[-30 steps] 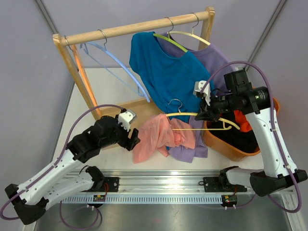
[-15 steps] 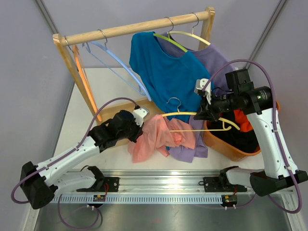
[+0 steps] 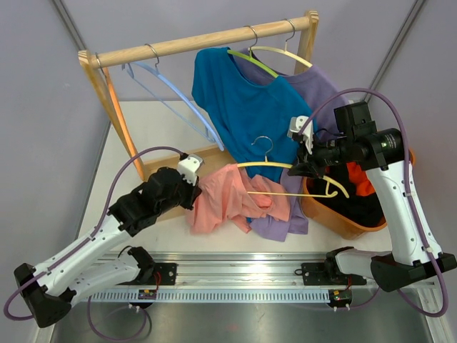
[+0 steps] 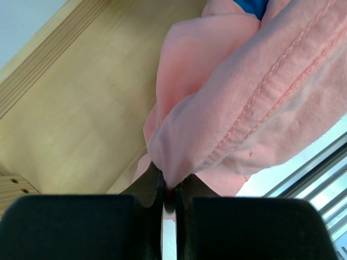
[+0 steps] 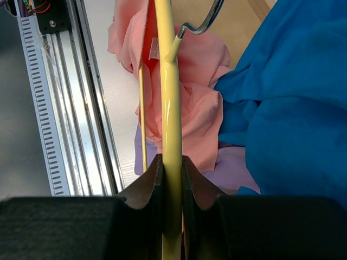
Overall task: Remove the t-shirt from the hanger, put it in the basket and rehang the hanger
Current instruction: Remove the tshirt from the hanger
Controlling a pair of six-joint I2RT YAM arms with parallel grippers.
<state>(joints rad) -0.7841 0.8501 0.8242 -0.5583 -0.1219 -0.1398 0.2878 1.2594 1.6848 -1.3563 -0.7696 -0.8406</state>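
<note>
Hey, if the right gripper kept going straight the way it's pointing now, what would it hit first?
Probably the pink t-shirt, bunched on the yellow hanger that the right gripper is clamped on; depth is uncertain.

crumpled pink t-shirt (image 3: 232,202) draped on level yellow hanger (image 3: 285,168).

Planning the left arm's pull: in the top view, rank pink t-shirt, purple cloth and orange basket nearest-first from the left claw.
1. Pink t-shirt, pinched in the left claw.
2. Purple cloth, further right.
3. Orange plastic basket, far right.
</note>
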